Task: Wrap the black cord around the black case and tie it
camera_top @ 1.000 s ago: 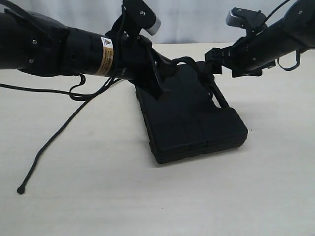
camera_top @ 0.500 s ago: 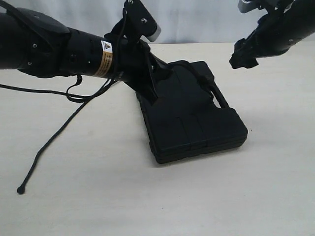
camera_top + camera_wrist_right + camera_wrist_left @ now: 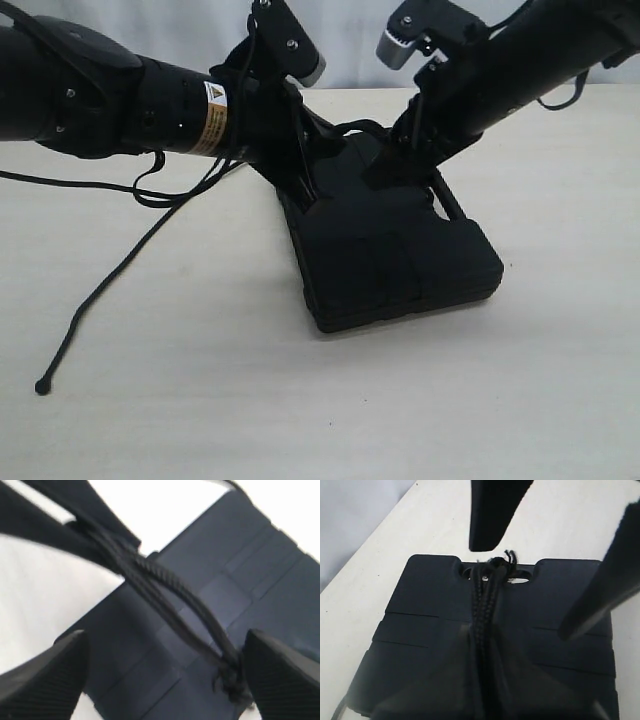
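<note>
The black case (image 3: pixel 400 260) lies flat on the table with its slot handle toward the far right. My left gripper (image 3: pixel 315 185) is shut on strands of the black cord (image 3: pixel 485 600), which arch loosely over the lid to a frayed knot (image 3: pixel 507 557) at the handle slot. The cord's loose tail (image 3: pixel 110 280) trails over the table to its knotted end (image 3: pixel 42 385). My right gripper (image 3: pixel 395 165) hangs open just above the case, its fingers (image 3: pixel 45 680) straddling the strands, and the knot (image 3: pixel 232 680) sits beside one fingertip. In the right wrist view, the gripper (image 3: pixel 165 680) holds nothing.
The pale table (image 3: pixel 200 420) stretches in front of and to both sides of the case. Thin robot cables (image 3: pixel 160 195) loop below the left arm, near the cord's tail. A white wall stands behind the table's far edge (image 3: pixel 360 92).
The right gripper lifted up and away to the right, then came back down over the case's far end beside the left gripper. The left gripper, the case and the cord's tail stayed still.
</note>
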Controlling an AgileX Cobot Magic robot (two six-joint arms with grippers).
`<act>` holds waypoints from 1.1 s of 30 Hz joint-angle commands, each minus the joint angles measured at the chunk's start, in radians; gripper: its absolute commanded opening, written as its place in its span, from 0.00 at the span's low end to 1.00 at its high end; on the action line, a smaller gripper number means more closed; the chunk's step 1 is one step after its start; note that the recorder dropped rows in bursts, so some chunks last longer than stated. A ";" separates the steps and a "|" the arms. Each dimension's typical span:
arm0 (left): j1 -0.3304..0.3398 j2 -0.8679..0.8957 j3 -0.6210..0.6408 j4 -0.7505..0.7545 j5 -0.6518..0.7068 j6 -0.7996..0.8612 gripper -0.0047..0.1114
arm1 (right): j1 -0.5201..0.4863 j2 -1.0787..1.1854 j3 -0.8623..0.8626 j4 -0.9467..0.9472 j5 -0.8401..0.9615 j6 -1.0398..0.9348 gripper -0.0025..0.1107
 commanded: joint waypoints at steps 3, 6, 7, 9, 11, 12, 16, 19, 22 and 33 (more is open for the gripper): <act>-0.008 -0.002 0.001 -0.001 0.007 0.001 0.04 | 0.038 0.048 0.004 0.013 -0.140 0.015 0.45; -0.008 -0.002 0.001 -0.001 0.009 -0.007 0.04 | 0.040 0.069 0.004 0.013 -0.156 0.025 0.07; -0.008 -0.002 0.001 -0.001 0.020 -0.018 0.04 | 0.040 0.073 0.004 0.005 -0.161 0.026 0.07; -0.008 -0.002 0.001 -0.001 0.044 -0.043 0.06 | 0.040 0.073 0.004 -0.015 -0.171 0.031 0.06; -0.008 -0.002 0.001 -0.001 0.070 -0.057 0.14 | 0.040 0.073 0.004 -0.015 -0.187 0.033 0.06; -0.008 -0.005 0.001 -0.001 0.075 -0.056 0.22 | 0.040 0.073 0.004 -0.015 -0.193 0.033 0.06; -0.008 -0.027 0.011 -0.001 0.102 -0.080 0.65 | 0.040 0.073 0.004 -0.017 -0.202 0.033 0.06; -0.008 -0.076 0.045 -0.001 0.198 -0.079 0.95 | 0.027 0.073 0.004 -0.019 -0.204 0.033 0.06; -0.002 -0.152 0.105 -0.001 0.303 -0.075 0.94 | 0.000 0.073 0.004 -0.017 -0.210 0.058 0.06; 0.218 -0.246 0.333 -0.001 0.219 -0.232 0.94 | -0.042 0.073 0.004 0.015 -0.213 0.093 0.06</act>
